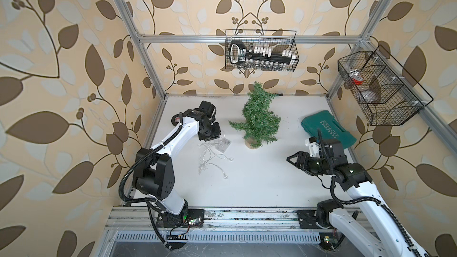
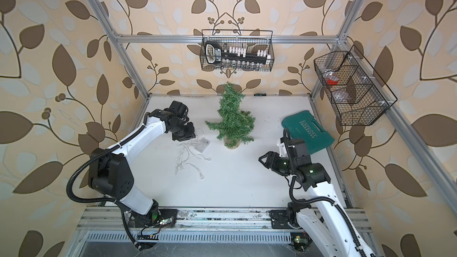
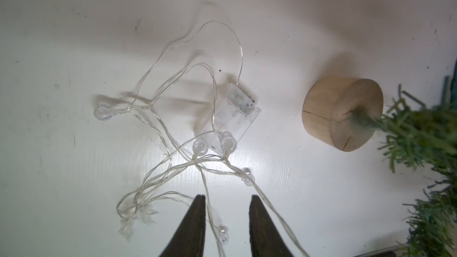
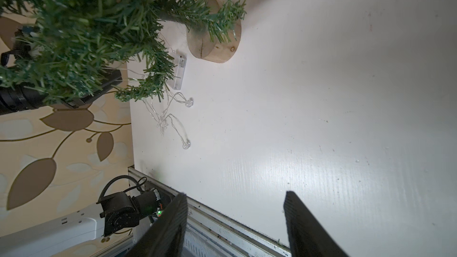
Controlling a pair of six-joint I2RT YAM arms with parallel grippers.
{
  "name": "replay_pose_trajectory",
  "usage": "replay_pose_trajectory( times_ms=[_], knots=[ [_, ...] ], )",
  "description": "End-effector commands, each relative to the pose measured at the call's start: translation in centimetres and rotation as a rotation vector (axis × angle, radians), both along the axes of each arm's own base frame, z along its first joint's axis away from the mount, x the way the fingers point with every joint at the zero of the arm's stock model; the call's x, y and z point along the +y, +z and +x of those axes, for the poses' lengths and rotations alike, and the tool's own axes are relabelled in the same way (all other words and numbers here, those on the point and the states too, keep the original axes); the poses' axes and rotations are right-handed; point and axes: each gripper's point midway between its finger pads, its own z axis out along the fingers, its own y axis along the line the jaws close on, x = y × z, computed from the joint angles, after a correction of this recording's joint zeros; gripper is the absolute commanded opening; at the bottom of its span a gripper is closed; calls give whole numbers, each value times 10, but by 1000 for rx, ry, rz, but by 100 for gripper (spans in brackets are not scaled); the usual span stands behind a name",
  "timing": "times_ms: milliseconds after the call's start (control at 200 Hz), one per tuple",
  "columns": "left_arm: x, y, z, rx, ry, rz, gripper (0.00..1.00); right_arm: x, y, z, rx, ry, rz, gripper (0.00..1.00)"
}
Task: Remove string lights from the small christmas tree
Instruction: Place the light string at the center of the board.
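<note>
The string lights [image 1: 212,155] lie in a loose tangle on the white table, left of the small christmas tree [image 1: 257,117], with their clear battery box [image 3: 232,117] beside the tree's round tan base [image 3: 342,113]. No wire shows on the branches in both top views. My left gripper [image 3: 227,197] points down over the tangle with its jaws apart. One strand and a small bulb [image 3: 223,238] lie in the gap, untouched by either finger. My right gripper [image 1: 290,159] hovers open and empty to the right of the tree, near the table's front.
A green tool case [image 1: 327,128] lies at the right edge behind my right arm. One wire basket [image 1: 261,50] hangs on the back rail and another wire basket [image 1: 380,90] on the right frame. A metal rail [image 1: 247,218] runs along the front.
</note>
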Motion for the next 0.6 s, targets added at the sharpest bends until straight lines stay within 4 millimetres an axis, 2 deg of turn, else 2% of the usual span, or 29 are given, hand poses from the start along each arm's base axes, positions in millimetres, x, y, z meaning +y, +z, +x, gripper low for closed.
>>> replay_pose_trajectory(
  times_ms=[0, 70, 140, 150, 185, 280, 400, 480, 595],
  knots=[
    [8, 31, -11, -59, -17, 25, 39, 0, 13, 4, -41, 14, -7, 62],
    [16, 33, -23, -57, -33, 58, 49, 1, 12, 4, -40, 15, -5, 62],
    [26, 25, -41, -12, -54, 108, 50, 1, 8, 2, -32, 17, -3, 62],
    [28, 31, -44, -27, -56, 110, 50, 1, 8, 2, -32, 17, -3, 61],
    [34, 31, -55, -13, -60, 135, 51, 1, 6, 1, -27, 16, -1, 62],
    [47, 19, -81, 40, -78, 186, 52, 1, 3, -2, -25, 11, 5, 62],
    [43, -2, -106, 123, -124, 149, 52, 0, 2, -1, -31, 2, 10, 62],
    [37, -10, -111, 193, -142, 123, 51, 1, 4, 0, -32, 2, 15, 61],
    [28, -7, -104, 197, -145, 89, 50, 4, 11, 4, -43, 11, 27, 61]
  ],
)
